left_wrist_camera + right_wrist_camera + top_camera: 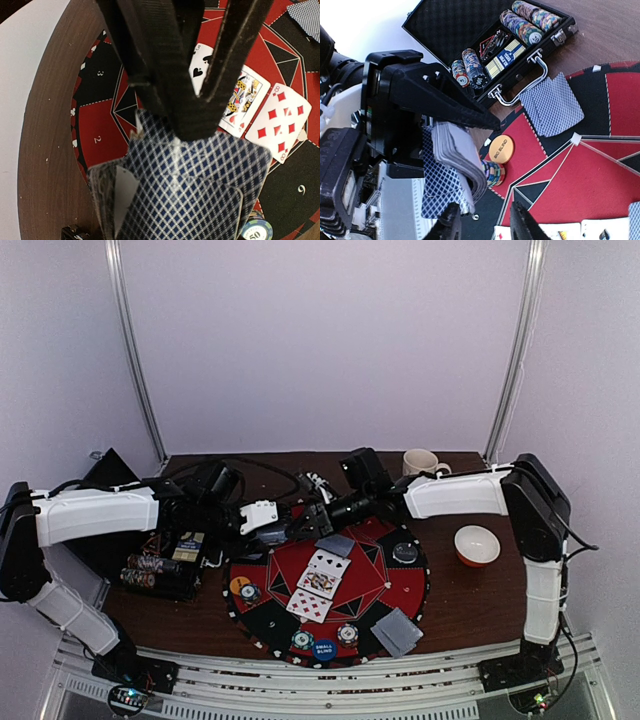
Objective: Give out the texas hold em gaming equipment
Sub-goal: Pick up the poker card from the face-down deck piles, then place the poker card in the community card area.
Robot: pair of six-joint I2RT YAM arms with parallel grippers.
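The left gripper point(197, 117) is clamped on a deck of cards point(200, 180), blue-checked backs up, held over the far-left part of a round red and black mat point(375, 575). The right gripper point(485, 225) hangs just beside it with its jaws apart and nothing between them; its wrist view shows the deck edge-on in the other arm's black fingers. Left of the mat an open black case point(450, 25) holds rows of multicoloured chips point(525, 20) lying on edge, with small packs between the rows whose print is too small to read. Only the right wrist view shows the case's inside clearly, and the orange button point(501, 149) reading "BIG BLIND", which sits beside a short chip stack point(492, 172) on the mat, with a face-down card point(551, 104) near the case handle. The left wrist view shows the faces at the mat's centre: a spade card, a court card and the eight of diamonds point(277, 122), plus a chip marked "50" point(256, 230) and the mat numbers 2, 3 and 9. The top view adds a blue "SMALL BLIND" button point(324, 648) at the near rim, a dark button point(405, 552), a mug point(420, 462) and a bowl point(477, 545) on the table to the right.
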